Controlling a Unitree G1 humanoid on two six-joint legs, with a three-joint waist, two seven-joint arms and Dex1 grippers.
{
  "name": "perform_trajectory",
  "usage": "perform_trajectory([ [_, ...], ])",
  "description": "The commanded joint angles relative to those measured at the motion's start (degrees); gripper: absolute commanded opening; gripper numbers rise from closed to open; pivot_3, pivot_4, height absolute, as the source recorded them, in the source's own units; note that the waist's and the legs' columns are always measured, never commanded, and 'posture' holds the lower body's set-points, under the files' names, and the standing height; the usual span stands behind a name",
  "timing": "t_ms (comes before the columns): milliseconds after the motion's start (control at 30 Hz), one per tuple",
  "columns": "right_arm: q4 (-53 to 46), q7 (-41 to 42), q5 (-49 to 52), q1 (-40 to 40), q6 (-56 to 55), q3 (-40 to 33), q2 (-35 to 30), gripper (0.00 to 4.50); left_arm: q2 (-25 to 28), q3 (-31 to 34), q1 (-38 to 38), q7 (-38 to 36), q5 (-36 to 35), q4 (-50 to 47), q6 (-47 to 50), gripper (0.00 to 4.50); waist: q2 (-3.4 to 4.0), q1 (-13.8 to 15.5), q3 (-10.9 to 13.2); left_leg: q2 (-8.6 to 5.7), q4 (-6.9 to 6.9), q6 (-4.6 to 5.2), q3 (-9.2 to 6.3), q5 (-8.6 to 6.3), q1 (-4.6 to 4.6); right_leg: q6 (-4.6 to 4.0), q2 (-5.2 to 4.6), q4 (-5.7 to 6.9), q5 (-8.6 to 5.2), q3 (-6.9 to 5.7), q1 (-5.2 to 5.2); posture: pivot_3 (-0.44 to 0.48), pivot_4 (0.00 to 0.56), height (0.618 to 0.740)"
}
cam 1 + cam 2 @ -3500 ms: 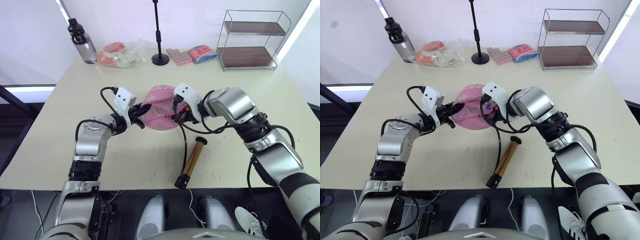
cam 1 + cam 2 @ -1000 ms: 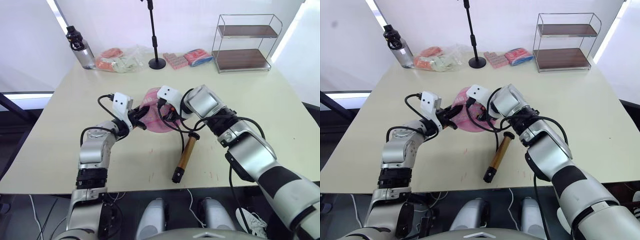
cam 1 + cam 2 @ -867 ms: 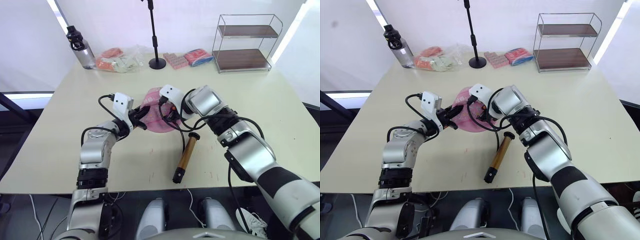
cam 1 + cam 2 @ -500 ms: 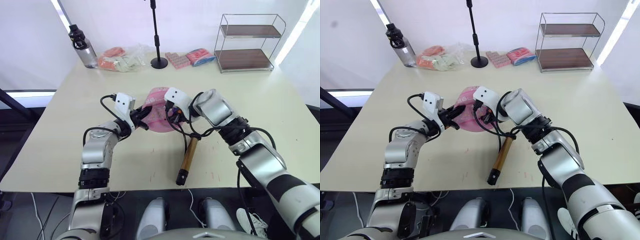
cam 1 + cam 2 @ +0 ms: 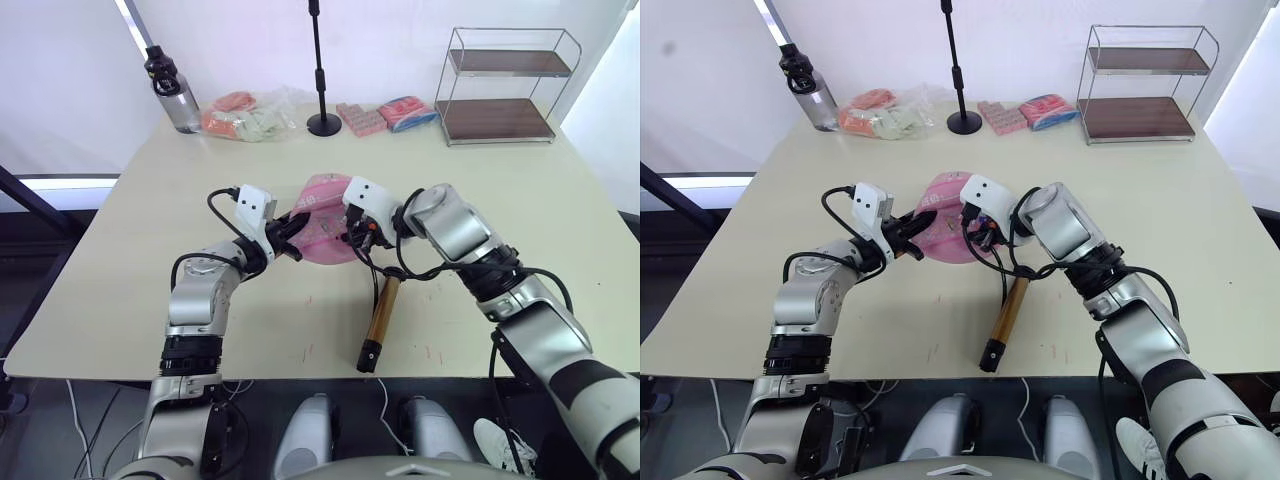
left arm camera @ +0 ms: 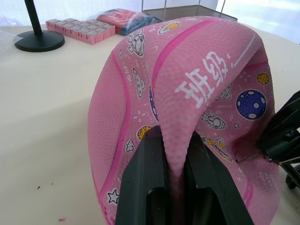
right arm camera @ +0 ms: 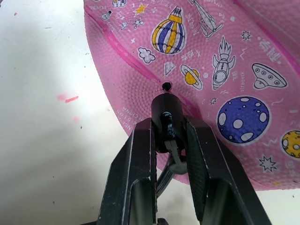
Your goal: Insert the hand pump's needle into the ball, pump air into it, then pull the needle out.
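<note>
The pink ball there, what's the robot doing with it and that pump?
The left gripper pinches a fold of the flat, deflated ball and holds it up off the table. The right gripper is shut on the black fitting at the end of the hose, with its needle already in the ball's small valve hole. The pump itself lies on the table nearby, so no pumping has started.
</note>
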Motion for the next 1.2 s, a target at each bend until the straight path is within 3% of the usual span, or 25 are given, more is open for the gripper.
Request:
perform_trajectory([
  [33, -4.4, 1.3, 2.0, -0.2, -2.5, -1.9, -1.6, 0.33, -1.6, -5.2, 0.9, -2.2, -0.6, 1.6, 1.1, 0.16, 0.0, 0.0, 0.0, 0.0, 0.0, 0.0, 0.0, 0.0, 0.0, 0.0, 0.0, 0.0, 0.0, 0.0, 0.0, 0.0, 0.15, 0.74],
  [200, -6.1, 1.8, 4.5, 0.9, -3.4, -3.1, -3.3, 0.33, -1.7, -5.5, 1.0, -2.3, -0.6, 2.1, 0.7, 0.16, 0.0, 0.0, 0.1, -0.02, -0.01, 0.0, 0.01, 0.0, -0.08, 0.0, -0.02, -0.04, 0.0, -0.04, -0.01, 0.0, 0.15, 0.74],
  [267, -6.5, 0.9, 4.9, 1.5, -3.4, -3.3, -3.3, 1.34, -1.8, -5.6, 1.0, -2.3, -0.6, 2.3, 0.6, 0.0, 0.01, 0.1, 0.1, -0.02, -0.03, 0.0, 0.0, 0.0, -0.08, 0.0, -0.01, -0.05, 0.0, -0.06, -0.02, 0.0, 0.15, 0.74],
  [333, -6.8, -0.4, 4.7, 2.1, -4.4, -3.3, -3.3, 2.03, -1.8, -5.6, 0.9, -2.3, -0.6, 2.4, 0.5, 0.0, 0.01, 0.1, 0.1, -0.02, -0.05, 0.0, -0.01, 0.0, -0.08, 0.01, -0.02, -0.04, 0.0, -0.07, -0.02, 0.0, 0.15, 0.74],
  [367, -6.8, -0.6, 4.9, 2.3, -4.6, -3.4, -3.2, 2.65, -1.8, -5.6, 0.9, -2.3, -0.5, 2.5, 0.5, 0.0, 0.01, 0.1, 0.1, -0.02, -0.05, 0.0, -0.01, 0.0, -0.08, 0.01, -0.01, -0.04, 0.0, -0.08, -0.02, 0.0, 0.15, 0.74],
  [900, -11.5, 2.1, 12.6, 5.8, -5.7, -9.1, -7.9, 2.65, -1.7, -5.7, 0.8, -2.4, -0.6, 3.2, 0.0, 0.0, 0.01, 0.1, 0.1, -0.02, -0.05, 0.01, -0.01, 0.0, -0.08, 0.01, -0.02, -0.06, -0.01, -0.09, -0.01, 0.0, 0.15, 0.74],
  [1200, -8.2, 1.7, 15.9, 10.4, -9.7, -12.1, -7.1, 2.65, -1.7, -5.7, 0.6, -2.4, -0.6, 3.8, -0.2, 0.0, 0.01, 0.1, 0.1, -0.01, -0.05, 0.01, 0.01, 0.0, -0.07, 0.01, -0.02, -0.06, -0.01, -0.08, 0.0, 0.0, 0.15, 0.74],
])
